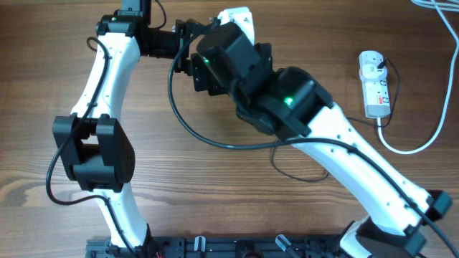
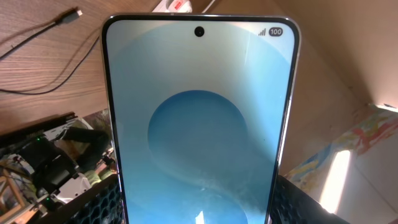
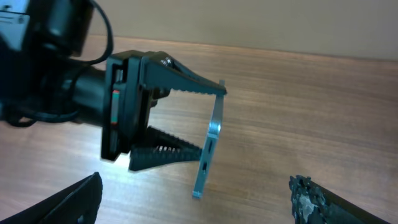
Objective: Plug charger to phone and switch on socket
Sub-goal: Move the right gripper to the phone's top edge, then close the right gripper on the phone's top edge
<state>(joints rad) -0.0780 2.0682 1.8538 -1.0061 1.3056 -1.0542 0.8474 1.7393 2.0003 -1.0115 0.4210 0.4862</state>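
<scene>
My left gripper (image 2: 198, 208) is shut on the phone (image 2: 199, 118), its cyan screen filling the left wrist view. In the right wrist view the phone (image 3: 211, 140) shows edge-on, held off the wooden table between the left gripper's jaws (image 3: 177, 121). My right gripper (image 3: 196, 182) is open and empty, its fingers spread wide just short of the phone's lower edge. The charger's thin black cable lies on the table (image 1: 294, 174), its connector tip free (image 2: 77, 12). The white socket (image 1: 376, 84) lies at the far right. In the overhead view the phone is hidden under the right arm.
The socket's thick white cord (image 1: 423, 143) loops along the right edge of the table. A thicker black robot cable (image 1: 188, 125) hangs between the arms. The arms' base rail (image 1: 215, 247) runs along the front edge.
</scene>
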